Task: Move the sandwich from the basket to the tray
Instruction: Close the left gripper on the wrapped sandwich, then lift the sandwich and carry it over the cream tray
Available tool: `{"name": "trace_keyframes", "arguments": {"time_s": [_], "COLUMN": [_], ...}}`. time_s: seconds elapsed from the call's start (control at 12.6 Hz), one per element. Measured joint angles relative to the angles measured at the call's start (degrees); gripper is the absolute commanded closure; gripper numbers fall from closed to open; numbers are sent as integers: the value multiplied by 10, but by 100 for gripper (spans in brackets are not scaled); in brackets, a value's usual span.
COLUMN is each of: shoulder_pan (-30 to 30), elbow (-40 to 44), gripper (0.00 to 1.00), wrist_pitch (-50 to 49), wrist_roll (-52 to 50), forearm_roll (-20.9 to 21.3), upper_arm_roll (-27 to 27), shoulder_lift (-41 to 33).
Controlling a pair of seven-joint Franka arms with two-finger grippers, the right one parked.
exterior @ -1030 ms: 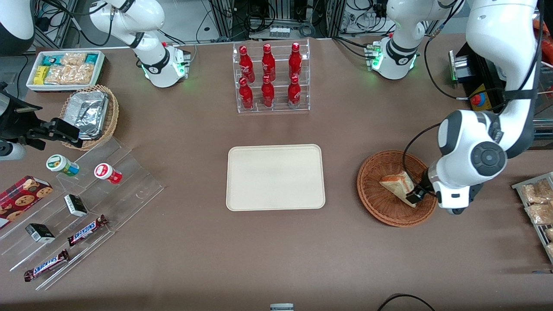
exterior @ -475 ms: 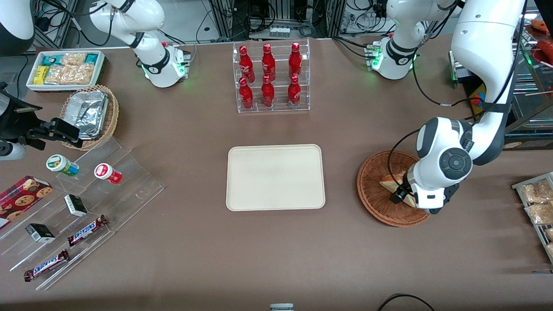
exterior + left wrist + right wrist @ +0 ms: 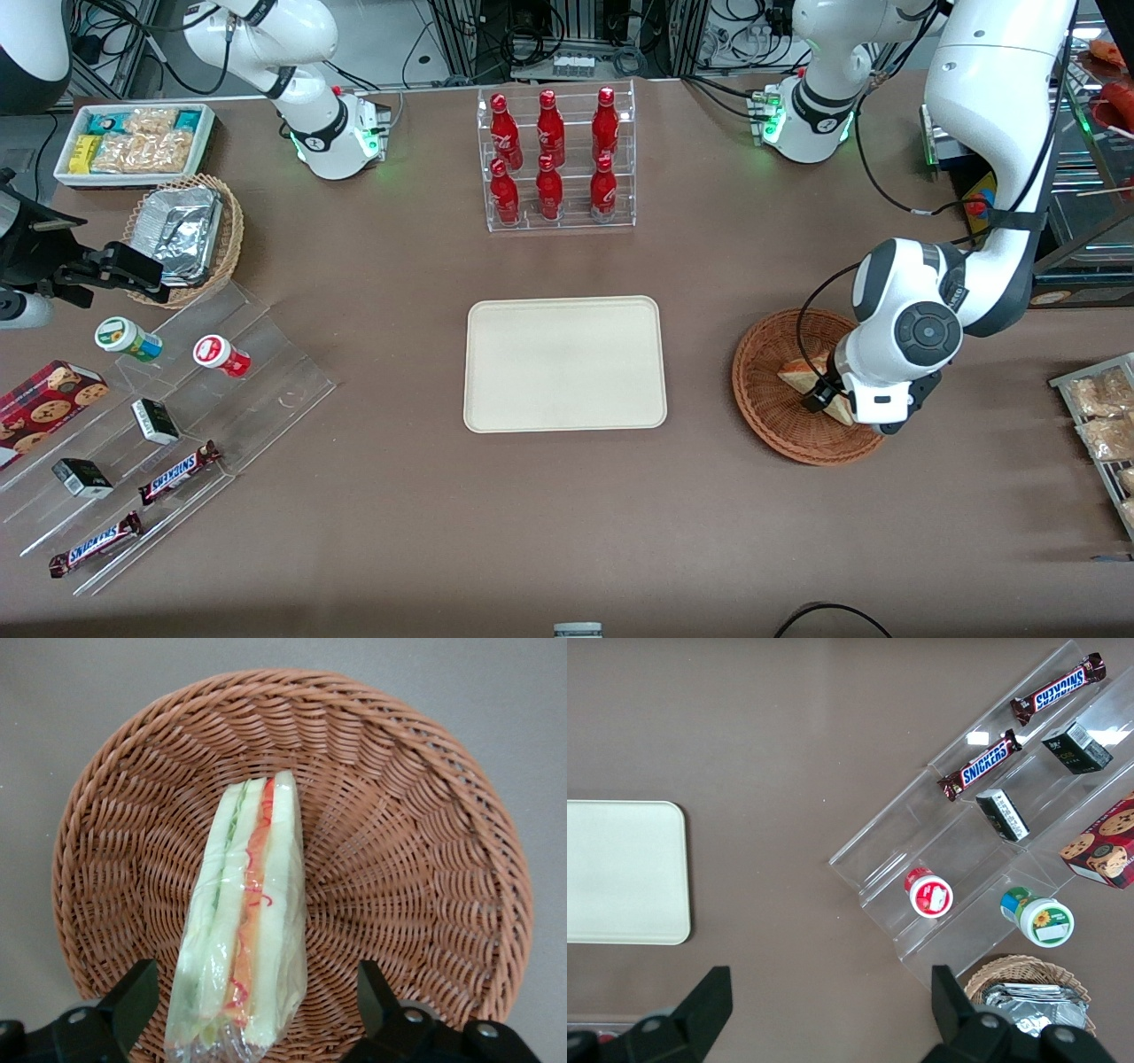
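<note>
Item: the sandwich (image 3: 244, 930), a wrapped triangular wedge of pale white bread with red and green filling layers along its edge. It lies in the basket (image 3: 416, 842), a wide, shallow, round reddish-brown woven wicker piece standing on the brown counter (image 3: 567, 523) toward the working arm's end.

Step in hand, as we judge it: the pick. The sandwich is not yet lifted and the tray (image 3: 565, 363), a flat cream-white rectangle with rounded corners, carries nothing.

Gripper (image 3: 248, 1014): low over the basket, at the sandwich's end nearer the front camera. We record it spread wide, one black finger (image 3: 133, 997) on each side of the wedge, both standing apart from the wrapper. It grips nothing. Whether the tips touch the wicker, we cannot tell.

Next move, in our judgement: settle a little lower if needed, close across the bread faces with light pressure since the wedge looks soft, lift clear of the basket rim, then carry toward the tray at the counter's middle.
</note>
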Motion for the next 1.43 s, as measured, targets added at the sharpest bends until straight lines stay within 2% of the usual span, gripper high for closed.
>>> {"name": "trace_keyframes", "arguments": {"time_s": [0.08, 0.16, 0.24, 0.63, 1.03, 1.19, 1.43], "shoulder_pan": [0, 0, 0, 2, -9, -38, -119], "elbow": [-6, -12, -17, -13, 83, 124, 164], "gripper": [41, 74, 100, 100, 100, 100, 100], "wrist_pitch": [0, 0, 0, -8, -135, -150, -150], "wrist_roll": [-1, -2, -3, -8, 21, 21, 19], "forearm_roll": [0, 0, 0, 3, 3, 3, 3], "upper_arm_roll": [0, 0, 1, 1, -22, -47, -60], "shoulder_lift": [0, 0, 0, -4, -36, -39, -32]}}
